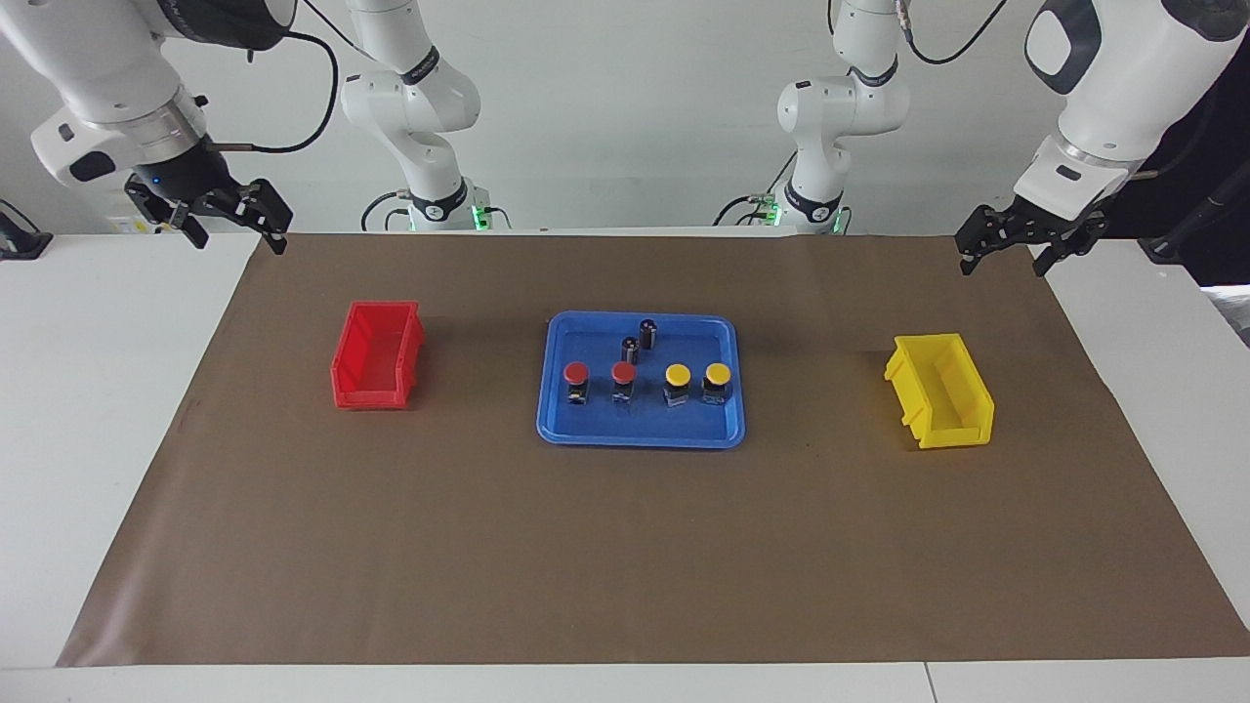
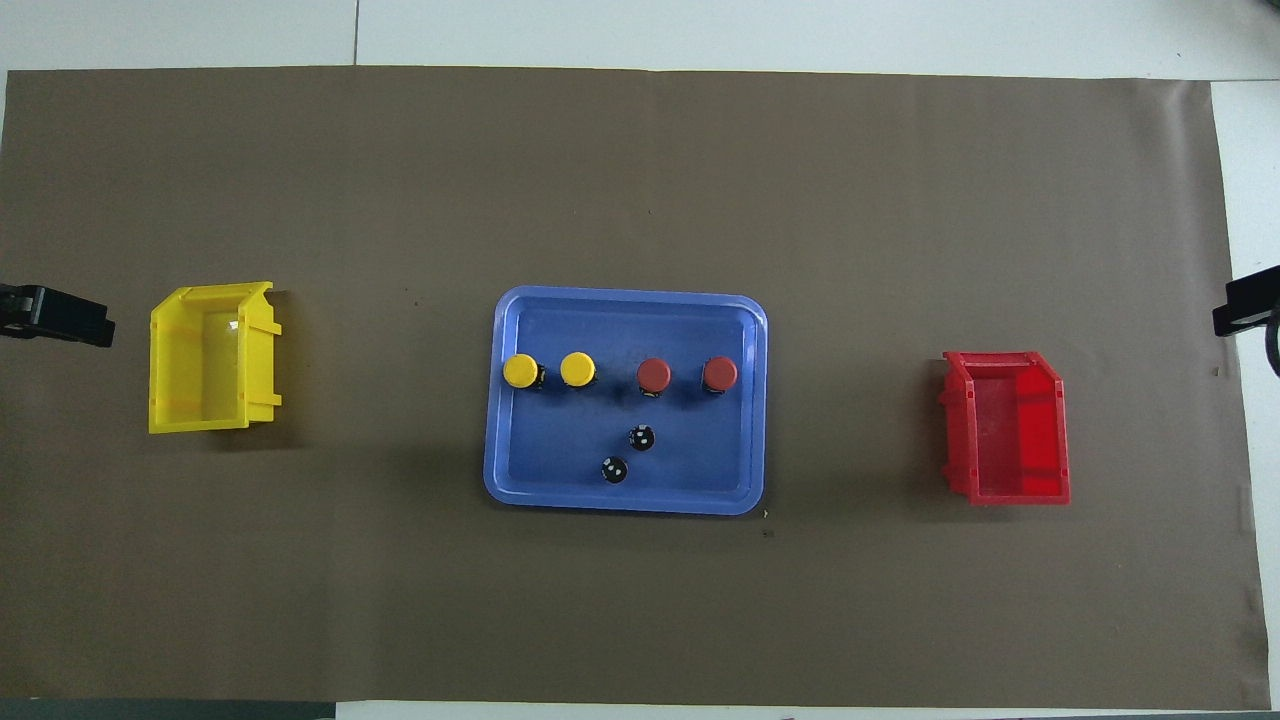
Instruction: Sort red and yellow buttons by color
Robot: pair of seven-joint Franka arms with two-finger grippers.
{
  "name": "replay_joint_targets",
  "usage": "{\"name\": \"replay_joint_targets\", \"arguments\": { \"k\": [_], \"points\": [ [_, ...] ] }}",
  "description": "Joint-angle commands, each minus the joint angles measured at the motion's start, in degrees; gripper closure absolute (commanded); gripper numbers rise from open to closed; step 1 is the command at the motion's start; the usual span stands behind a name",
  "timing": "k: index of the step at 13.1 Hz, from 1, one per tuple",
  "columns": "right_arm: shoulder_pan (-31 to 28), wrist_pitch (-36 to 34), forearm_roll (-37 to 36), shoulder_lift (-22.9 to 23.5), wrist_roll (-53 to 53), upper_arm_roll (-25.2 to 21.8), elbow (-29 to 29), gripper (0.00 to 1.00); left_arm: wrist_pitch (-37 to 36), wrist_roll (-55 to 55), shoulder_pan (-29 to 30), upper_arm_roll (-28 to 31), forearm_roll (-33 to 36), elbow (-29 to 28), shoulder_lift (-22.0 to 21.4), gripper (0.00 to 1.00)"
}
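4 buttons in row on tray; 2 cylinders nearer robots; tray between 2 bins.

Both arms are glossy white with rounded joint housings and dark bands at the joints. Black cables loop from the upper links. Green lights glow at the two bases. Each wrist ends in a silver ring and what looks like a black, angular, linked gripper.
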Motion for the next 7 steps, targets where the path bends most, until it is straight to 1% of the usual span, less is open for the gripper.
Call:
{"name": "replay_joint_targets", "arguments": {
  "k": [1, 7],
  "points": [
    [-0.1, 0.1, 0.6, -1.1, -0.8, 0.0, -1.0, 0.00, 0.7, -0.7, -0.3, 0.3, 0.9, -0.9, -1.3, 0.00],
    [0.0, -0.5, 0.7, -1.1, -0.7, 0.1, -1.1, 0.00, 1.5, -0.2, 1.1, 0.8, 1.0, -1.0, -1.3, 0.00]
  ]
}}
